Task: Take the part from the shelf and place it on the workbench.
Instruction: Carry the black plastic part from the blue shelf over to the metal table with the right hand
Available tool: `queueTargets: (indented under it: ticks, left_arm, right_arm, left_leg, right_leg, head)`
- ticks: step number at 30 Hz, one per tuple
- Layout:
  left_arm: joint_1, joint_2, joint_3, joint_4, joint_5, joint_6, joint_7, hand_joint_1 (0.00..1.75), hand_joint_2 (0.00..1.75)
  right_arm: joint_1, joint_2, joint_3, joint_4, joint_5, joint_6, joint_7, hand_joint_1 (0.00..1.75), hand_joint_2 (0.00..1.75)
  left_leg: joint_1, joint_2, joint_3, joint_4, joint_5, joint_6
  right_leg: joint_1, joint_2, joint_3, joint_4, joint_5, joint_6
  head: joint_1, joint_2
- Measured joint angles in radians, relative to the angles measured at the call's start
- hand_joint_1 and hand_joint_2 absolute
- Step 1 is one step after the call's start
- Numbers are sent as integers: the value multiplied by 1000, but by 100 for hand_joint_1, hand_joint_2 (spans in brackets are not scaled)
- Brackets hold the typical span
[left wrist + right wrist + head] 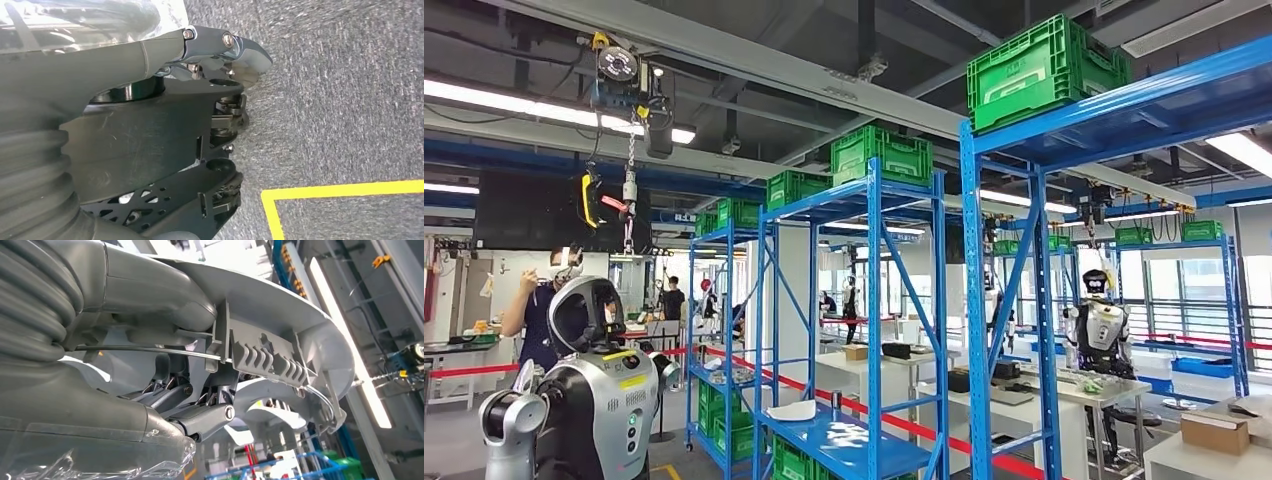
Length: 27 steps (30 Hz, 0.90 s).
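Over on the left, the left robot hand (150, 135) hangs above the grey carpeted floor (340, 100), close to a yellow floor line (345, 190); its dark fingers (225, 112) are seen end-on, and I cannot tell whether they are spread or curled. In the head view, another humanoid robot (594, 400) stands at the lower left with a person (539, 320) just behind it, beneath a chain hoist (624, 90) hanging from the ceiling rail. Moving across, tall blue shelves (869, 300) fill the middle, with green crates (882, 155) on their top levels. Further right, 1 more robot (1101, 330) stands behind a bench (1164, 455), which carries a cardboard box (1214, 432) near its right edge. And the right robot hand (150, 300) is grasping the part (280, 325), a pale grey curved plastic piece with a ribbed section, clamped between thumb and fingers, with ceiling lights behind it.
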<state>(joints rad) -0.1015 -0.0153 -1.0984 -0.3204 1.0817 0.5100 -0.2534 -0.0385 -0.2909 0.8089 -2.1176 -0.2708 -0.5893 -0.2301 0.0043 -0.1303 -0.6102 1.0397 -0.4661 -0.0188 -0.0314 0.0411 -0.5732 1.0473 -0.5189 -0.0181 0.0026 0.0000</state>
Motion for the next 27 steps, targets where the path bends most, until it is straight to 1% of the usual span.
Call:
queueTargets:
  ticks: [1, 2, 3, 4, 5, 6, 7, 8, 9, 10, 11, 12, 13, 14, 15, 16, 17, 18, 19, 20, 21, 22, 23, 24, 25, 26, 27]
  left_arm:
    - [0, 0, 0, 0, 1, 0, 1, 0, 175]
    - [-1, 1, 0, 0, 1, 0, 2, 0, 175]
    - [-1, 0, 0, 0, 2, 0, 2, 0, 175]
    - [-1, 0, 0, -1, 2, 0, 3, 0, 175]
    - [0, 0, 0, -1, 3, 0, 3, 0, 175]
    - [0, 0, 0, -1, 3, 0, 4, 0, 175]
    - [0, 0, 0, -1, 4, 0, 4, 0, 175]
    - [0, 1, 0, -1, 5, 0, 4, 0, 175]
    - [0, 1, 0, -1, 5, 0, 4, 0, 175]
    - [-1, 1, 0, -1, 5, 0, 4, 0, 175]
    - [-1, 1, 0, -1, 5, 0, 3, 0, 175]
    - [-1, 2, 0, -1, 6, 0, 3, 0, 175]
    - [0, 2, 0, -1, 8, 0, 3, 0, 175]
    - [0, 2, 0, -1, 10, 1, 3, 0, 175]
    - [1, 1, 0, -1, 13, 1, 3, 0, 175]
    - [1, 1, 0, -1, 14, 1, 2, 0, 175]
    - [1, 1, 0, -1, 15, 1, 1, 0, 175]
    - [1, 0, 0, -1, 15, 1, 0, 0, 175]
    - [1, 0, 0, -1, 15, 1, 0, 0, 175]
    - [1, 0, 0, -1, 15, 1, 0, 0, 175]
    - [1, 0, 0, -1, 15, 1, 0, 0, 175]
    - [1, 0, 0, -1, 16, 1, -1, 0, 175]
    - [1, 0, 0, -1, 16, 1, -1, 0, 175]
    - [1, 0, 0, -1, 16, 1, -1, 0, 175]
    - [1, -1, 0, -1, 16, 1, -1, 0, 175]
    - [0, -1, 0, -1, 16, 1, -1, 0, 175]
    - [0, 0, 0, -1, 16, 1, -1, 0, 175]
  right_arm:
    - [0, 1, 0, 0, 0, 0, 1, 175, 175]
    - [-1, 2, 0, 0, -1, 0, 2, 175, 175]
    - [0, 2, 0, 0, -1, 0, 3, 175, 175]
    - [0, 2, 0, 0, -1, 1, 4, 175, 175]
    - [0, 2, 0, 0, -1, 1, 5, 175, 175]
    - [0, 2, 0, 0, -2, 2, 5, 175, 175]
    - [-1, 2, 0, 0, -2, 2, 6, 175, 175]
    - [-1, 2, 0, 0, -4, 3, 7, 175, 175]
    - [-2, 2, 0, 0, -4, 4, 7, 175, 175]
    - [-2, 3, 0, 0, -5, 4, 7, 175, 175]
    - [-3, 3, 0, 0, -6, 4, 7, 175, 175]
    - [-3, 3, 1, 0, -6, 5, 7, 175, 175]
    - [-5, 3, 1, 0, -7, 5, 8, 175, 175]
    - [-7, 4, 1, 0, -8, 6, 8, 175, 175]
    - [-10, 4, 1, 0, -8, 6, 9, 175, 175]
    - [-12, 4, 1, 0, -8, 6, 9, 175, 175]
    - [-13, 4, 1, 1, -8, 7, 9, 175, 175]
    - [-12, 4, 1, 1, -9, 7, 9, 175, 175]
    - [-12, 4, 1, 1, -9, 7, 9, 175, 175]
    - [-11, 4, 2, 1, -9, 7, 9, 175, 175]
    - [-11, 4, 2, 2, -10, 8, 9, 175, 175]
    - [-11, 4, 2, 3, -11, 8, 9, 175, 175]
    - [-11, 4, 2, 3, -11, 8, 10, 175, 175]
    - [-11, 4, 3, 4, -12, 8, 10, 175, 175]
    - [-11, 4, 3, 4, -12, 8, 10, 175, 175]
    - [-11, 4, 3, 4, -12, 8, 10, 175, 175]
    - [-11, 4, 4, 5, -12, 8, 10, 175, 175]
  left_leg:
    - [-1, 22, -10, 22, -13, -5]
    - [-1, 53, -28, 63, -35, -9]
    - [-1, 85, -55, 122, -62, -13]
    - [1, 103, -86, 184, -86, -15]
    - [3, 111, -110, 231, -98, -17]
    - [5, 114, -121, 249, -94, -17]
    - [5, 117, -113, 230, -73, -15]
    - [4, 123, -88, 180, -41, -11]
    - [0, 141, -57, 119, -12, -6]
    - [-6, 161, -28, 63, 6, 1]
    - [-12, 179, -9, 25, 13, 8]
    - [-18, 188, -3, 8, 10, 14]
    - [-21, 183, -3, 2, 8, 20]
    - [-21, 172, -3, -2, 9, 26]
    - [-19, 160, 0, -9, 11, 31]
    - [-17, 149, 3, -17, 14, 36]
    - [-14, 139, 7, -22, 16, 41]
    - [-13, 129, 9, -25, 16, 44]
    - [-13, 118, 9, -25, 16, 47]
    - [-13, 105, 9, -24, 15, 49]
    - [-14, 91, 10, -24, 14, 49]
    - [-13, 75, 12, -23, 13, 48]
    - [-13, 60, 14, -22, 12, 47]
    - [-12, 45, 15, -21, 10, 44]
    - [-13, 31, 14, -16, 8, 39]
    - [-12, 19, 11, -12, 7, 34]
    - [-10, 8, 6, -10, 6, 28]
  right_leg:
    - [-1, -14, 5, -3, 0, -6]
    - [-1, -29, 10, -6, -2, -12]
    - [2, -43, 14, -7, -4, -15]
    - [5, -58, 18, -7, -7, -18]
    - [7, -72, 21, -7, -10, -19]
    - [8, -86, 24, -7, -14, -19]
    - [9, -99, 28, -7, -17, -18]
    - [10, -112, 33, -7, -21, -17]
    - [11, -124, 39, -8, -25, -14]
    - [13, -134, 45, -8, -30, -10]
    - [15, -144, 48, -10, -33, -6]
    - [17, -153, 51, -12, -36, 0]
    - [18, -164, 53, -15, -37, 6]
    - [17, -172, 57, -18, -39, 12]
    - [14, -162, 60, -18, -43, 17]
    - [12, -139, 56, -5, -54, 20]
    - [10, -107, 41, 27, -74, 23]
    - [9, -74, 13, 79, -99, 23]
    - [9, -56, -25, 144, -124, 24]
    - [9, -49, -60, 201, -139, 25]
    - [9, -47, -85, 233, -136, 26]
    - [9, -46, -94, 230, -115, 27]
    - [8, -42, -85, 192, -77, 27]
    - [6, -26, -66, 132, -34, 27]
    - [3, 0, -45, 74, -4, 26]
    - [1, 23, -28, 30, 13, 24]
    - [0, 41, -19, 4, 17, 21]
  head:
    - [1, 0]
    - [2, 0]
    - [4, 0]
    - [5, 0]
    - [6, 0]
    - [7, 0]
    - [8, 0]
    - [9, 0]
    - [10, 0]
    - [10, 0]
    - [10, 0]
    - [10, 0]
    - [10, 0]
    - [9, 0]
    - [8, 0]
    - [7, 0]
    - [5, 0]
    - [4, 0]
    - [2, 0]
    - [1, 0]
    - [0, 0]
    - [0, 0]
    - [-1, 0]
    - [-2, 0]
    - [-2, 0]
    - [-1, 0]
    - [0, 0]
